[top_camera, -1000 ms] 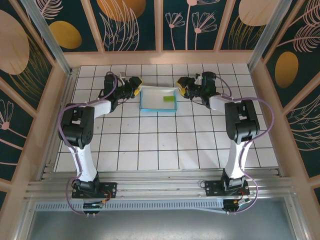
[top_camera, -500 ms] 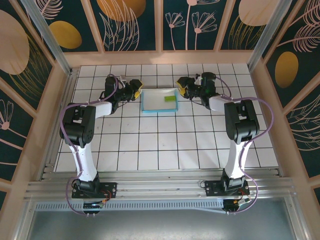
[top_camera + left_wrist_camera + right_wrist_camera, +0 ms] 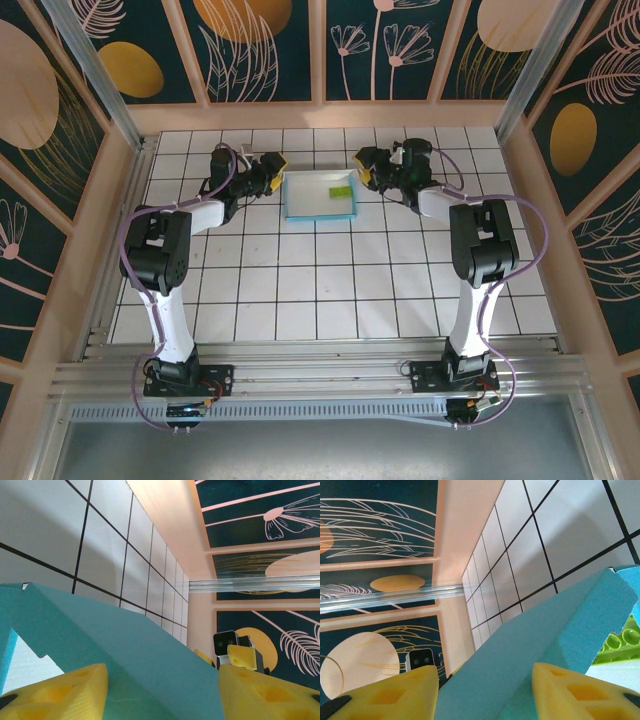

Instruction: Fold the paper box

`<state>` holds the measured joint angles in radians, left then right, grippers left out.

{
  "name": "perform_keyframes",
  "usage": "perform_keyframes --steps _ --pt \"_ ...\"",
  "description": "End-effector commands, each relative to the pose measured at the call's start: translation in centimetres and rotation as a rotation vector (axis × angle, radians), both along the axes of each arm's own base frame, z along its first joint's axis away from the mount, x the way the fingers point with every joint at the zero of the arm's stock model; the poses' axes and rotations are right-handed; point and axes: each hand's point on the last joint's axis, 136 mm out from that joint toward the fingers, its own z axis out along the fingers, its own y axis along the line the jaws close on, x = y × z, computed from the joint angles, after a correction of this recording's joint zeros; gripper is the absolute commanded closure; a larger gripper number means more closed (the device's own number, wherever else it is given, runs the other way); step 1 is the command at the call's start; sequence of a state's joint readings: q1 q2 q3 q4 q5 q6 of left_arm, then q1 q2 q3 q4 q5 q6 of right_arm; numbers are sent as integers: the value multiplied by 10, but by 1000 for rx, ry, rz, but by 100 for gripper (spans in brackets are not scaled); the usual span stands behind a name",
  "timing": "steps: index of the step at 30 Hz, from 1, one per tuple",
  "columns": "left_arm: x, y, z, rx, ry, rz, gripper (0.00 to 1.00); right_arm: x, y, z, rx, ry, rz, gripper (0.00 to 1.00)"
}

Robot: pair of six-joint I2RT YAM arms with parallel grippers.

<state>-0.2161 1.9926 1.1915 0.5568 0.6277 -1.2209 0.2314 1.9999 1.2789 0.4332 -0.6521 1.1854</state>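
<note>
Left gripper (image 3: 274, 176) and right gripper (image 3: 362, 177), fingers parted, straddle the shallow teal card paper box (image 3: 310, 202) near the table's (image 3: 330, 290) far edge; even inward pressure looks wisest.

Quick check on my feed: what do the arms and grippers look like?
The left arm and right arm have white links, black joint housings and looping purple cables. The left gripper and right gripper carry blocky yellow fingers with recessed pockets.
</note>
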Motion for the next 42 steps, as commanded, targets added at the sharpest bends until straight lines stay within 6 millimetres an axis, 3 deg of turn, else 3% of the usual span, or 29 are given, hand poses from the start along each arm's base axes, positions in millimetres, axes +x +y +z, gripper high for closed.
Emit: perform_keyframes --steps 1,29,42 --pt "-5 -20 7 -42 16 -58 41 -4 19 -2 5 29 48 47" --pt "-3 -30 22 -154 41 -47 41 -8 28 3 24 221 -86 47" --pt "-7 -33 14 -160 65 -42 42 -7 37 17 47 233 -104 47"
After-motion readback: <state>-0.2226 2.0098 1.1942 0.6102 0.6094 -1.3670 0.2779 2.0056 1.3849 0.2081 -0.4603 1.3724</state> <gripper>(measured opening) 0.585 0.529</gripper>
